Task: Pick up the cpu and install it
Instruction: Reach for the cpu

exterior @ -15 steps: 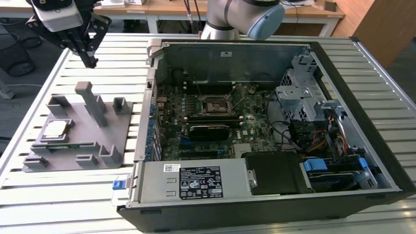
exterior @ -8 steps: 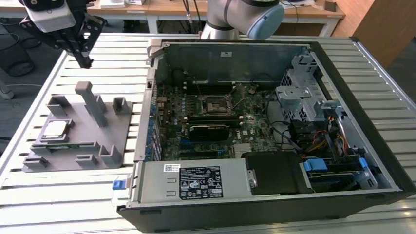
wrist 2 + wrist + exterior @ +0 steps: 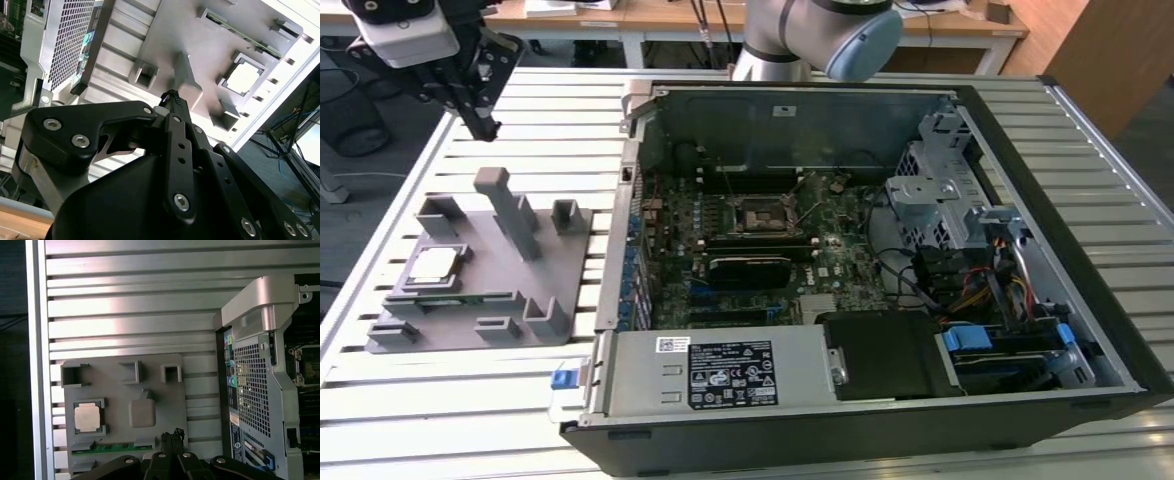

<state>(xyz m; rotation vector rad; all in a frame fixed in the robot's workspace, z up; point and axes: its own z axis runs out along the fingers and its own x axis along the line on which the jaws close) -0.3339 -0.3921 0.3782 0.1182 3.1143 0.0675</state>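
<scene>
Slatted metal tabletop is carrying, nearest the exterior camera, an open computer case, its motherboard socket facing up. At the exterior view's left of the case, a grey plastic fixture is holding the cpu, which is lying flat in a square recess, silvery top up. Farther back, the gripper is hanging above the table beyond the fixture, well apart from the cpu, fingers clenched together on nothing. Desks are standing behind.

Silvery cpu, grey fixture
</scene>
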